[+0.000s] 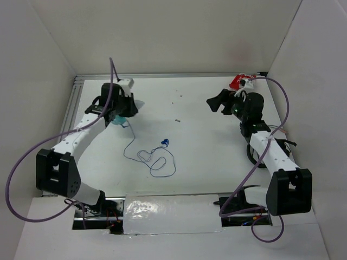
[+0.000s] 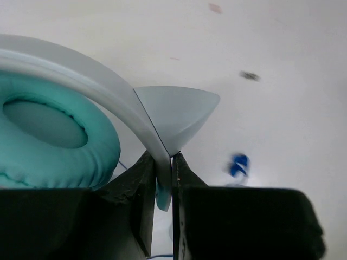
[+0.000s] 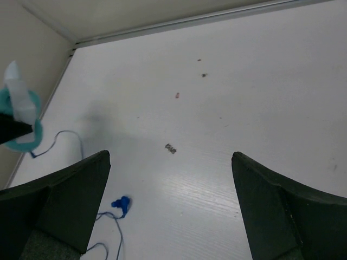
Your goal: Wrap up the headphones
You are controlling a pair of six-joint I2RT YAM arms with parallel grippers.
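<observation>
Left wrist view: left gripper (image 2: 164,176) clamped on the headphones (image 2: 92,81) at the white headband.
The teal ear cup (image 2: 49,141) sits just beside the closed jaws, at the far left of the table (image 1: 217,162); the cord (image 1: 157,161) trails toward centre. The right gripper (image 3: 171,206) stands wide apart, holding nothing.

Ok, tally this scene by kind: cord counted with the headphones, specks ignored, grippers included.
headphones: 1
red and white object: 1
black looped object: 1
grippers: 2, the left gripper shut on the headphones, the right gripper open
Total: 5
</observation>
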